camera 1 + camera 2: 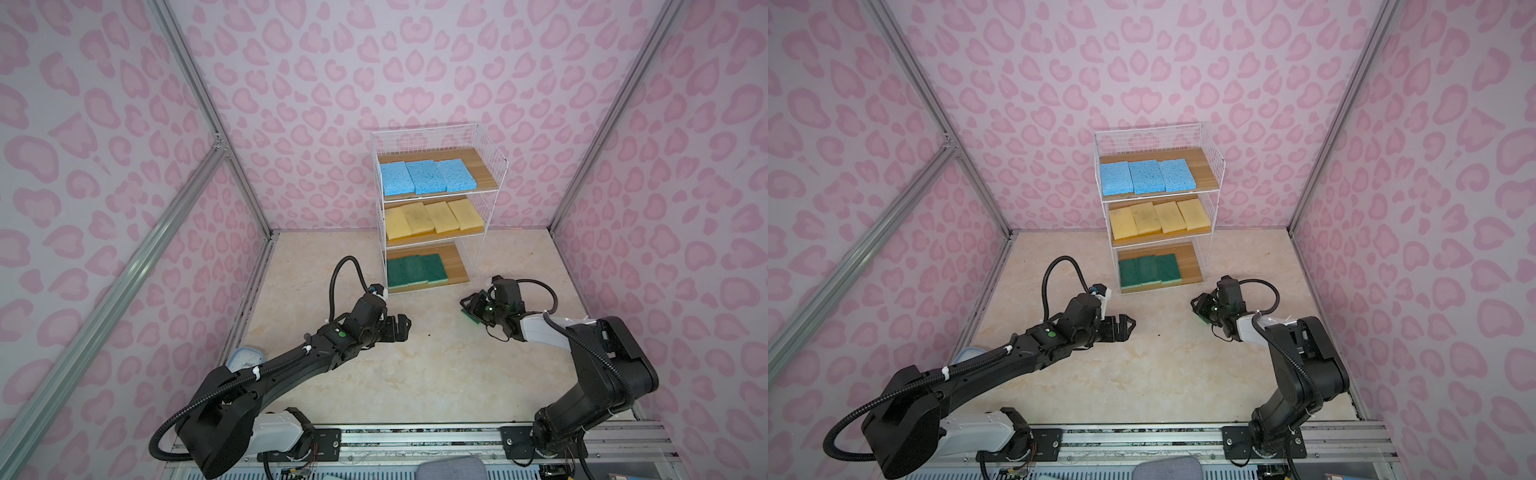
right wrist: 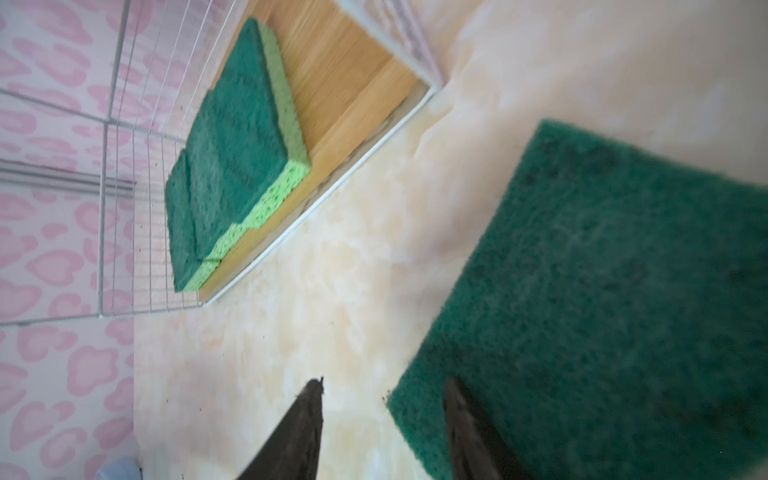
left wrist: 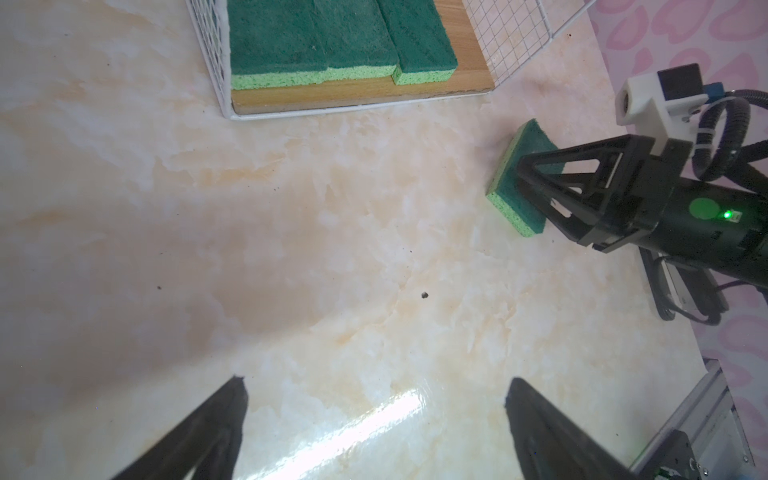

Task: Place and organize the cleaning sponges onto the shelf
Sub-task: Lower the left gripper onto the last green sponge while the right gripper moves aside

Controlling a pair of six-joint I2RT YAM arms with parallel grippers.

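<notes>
Left of centre in both top views: left gripper (image 1: 401, 326), spread wide over bare table (image 1: 415, 374), grasping nothing. Right of centre: right gripper (image 2: 384, 380), part-way apart and unclenched (one fingertip over the dark face, its twin over bare table just beside the edge). Underneath it, loose green sponge (image 2: 602, 299) on the table, near the front of the shelf (image 1: 490, 158). Almost wholly hidden by that gripper in both top views; cut off at right and lower frame edges in the right wrist view. Farther back: three green sponges (image 1: 415, 270) on the bottom board, four yellow sponges (image 1: 432, 218) mid-tier, three blue sponges (image 1: 426, 176) on top.
</notes>
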